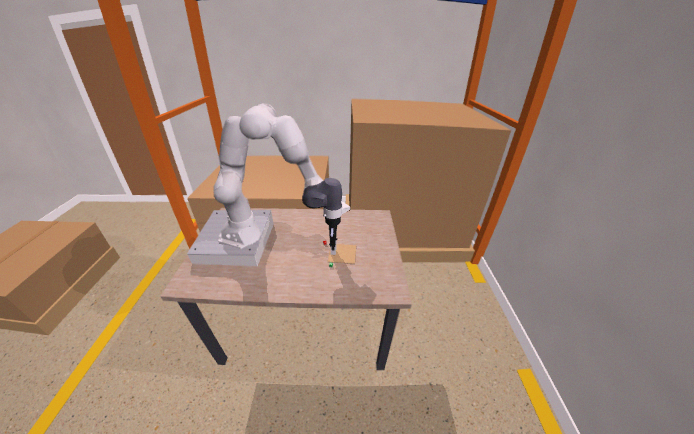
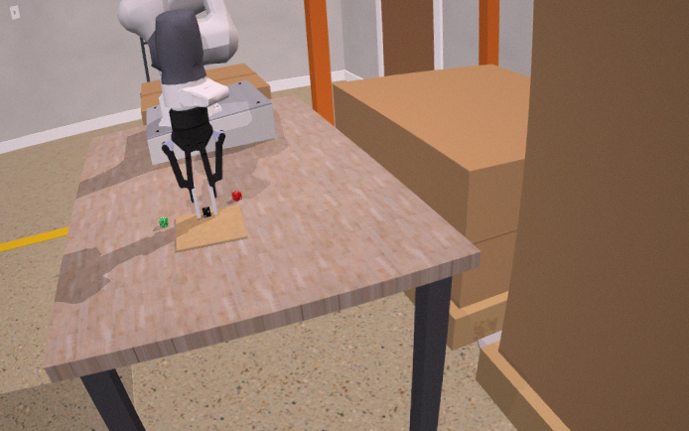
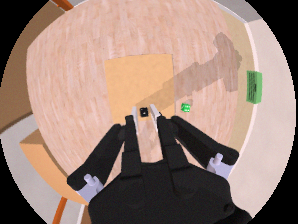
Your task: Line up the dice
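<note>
The tan mat [image 1: 348, 254] [image 2: 218, 234] [image 3: 135, 80] lies flat on the table. A black die [image 2: 206, 212] [image 3: 144, 112] sits on the mat near its edge towards the base. My gripper [image 1: 333, 252] [image 2: 206, 215] [image 3: 143, 111] is slightly open around the black die, with a gap on each side. A green die [image 1: 331, 265] [image 2: 163, 221] [image 3: 186, 107] lies on the table beside the mat. A red die [image 1: 324, 242] [image 2: 236, 196] lies on the table off the mat's other side, nearer the base; it is not visible in the wrist view. The pips are too small to read surely.
The robot's base box [image 1: 225, 255] [image 2: 212, 139] stands at the far end of the table [image 1: 301, 286] [image 2: 305, 243] in the exterior view. Large cardboard boxes [image 1: 427, 184] [image 2: 432, 111] stand beside the table. The arm's shadow falls across the mat and past the green die.
</note>
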You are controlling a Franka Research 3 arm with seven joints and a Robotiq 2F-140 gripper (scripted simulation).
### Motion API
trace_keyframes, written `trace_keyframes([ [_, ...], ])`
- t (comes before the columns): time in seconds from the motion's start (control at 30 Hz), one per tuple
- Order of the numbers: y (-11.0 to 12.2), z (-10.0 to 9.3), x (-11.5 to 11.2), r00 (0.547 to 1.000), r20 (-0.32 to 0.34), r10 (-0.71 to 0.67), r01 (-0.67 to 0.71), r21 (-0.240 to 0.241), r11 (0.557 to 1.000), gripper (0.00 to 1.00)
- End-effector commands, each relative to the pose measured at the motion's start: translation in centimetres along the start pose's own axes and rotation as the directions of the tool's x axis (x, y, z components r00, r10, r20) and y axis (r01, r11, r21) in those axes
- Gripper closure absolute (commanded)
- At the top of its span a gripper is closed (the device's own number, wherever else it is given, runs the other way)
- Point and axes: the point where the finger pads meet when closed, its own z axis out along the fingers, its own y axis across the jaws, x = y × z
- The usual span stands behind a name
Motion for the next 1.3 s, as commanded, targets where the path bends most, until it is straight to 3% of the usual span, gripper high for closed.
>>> trace_keyframes([
  [0.0,0.0,-0.5,0.0,1.000,0.001,-0.006,0.006,0.000,1.000,0.81],
  [0.43,0.0,-6.8,0.0,1.000,0.001,-0.006,0.006,0.000,1.000,0.81],
  [0.83,0.0,-8.8,0.0,1.000,0.001,-0.006,0.006,0.000,1.000,0.81],
  [0.87,0.0,-8.8,0.0,1.000,0.001,-0.006,0.006,0.000,1.000,0.00],
  [1.27,0.0,-8.8,0.0,1.000,0.001,-0.006,0.006,0.000,1.000,0.00],
])
